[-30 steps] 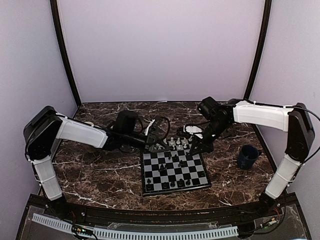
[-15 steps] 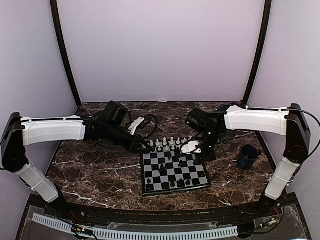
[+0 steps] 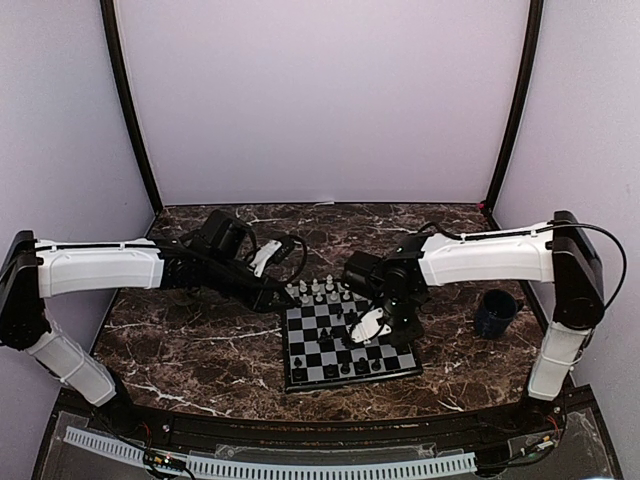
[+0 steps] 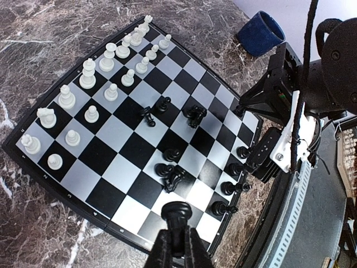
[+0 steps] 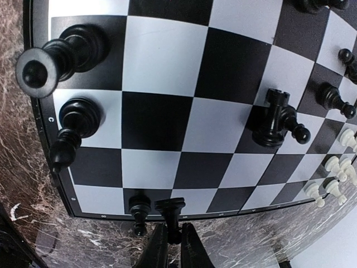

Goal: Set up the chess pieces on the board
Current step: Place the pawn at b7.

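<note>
Left hand (image 4: 177, 237) grips 1 black piece (image 4: 177, 213) above the board (image 4: 120, 130) edge — right hand (image 5: 171, 237) pinches a second black piece (image 5: 170, 208) at its rim; white pieces (image 4: 88, 75) stand in 2 rows.

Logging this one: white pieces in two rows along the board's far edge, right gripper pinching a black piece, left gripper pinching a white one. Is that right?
Not quite: the left wrist view shows the left gripper pinching a black figure, not a white one. The rest stands: white pieces in two rows along the far edge of the board, right gripper pinching a black piece.
</note>
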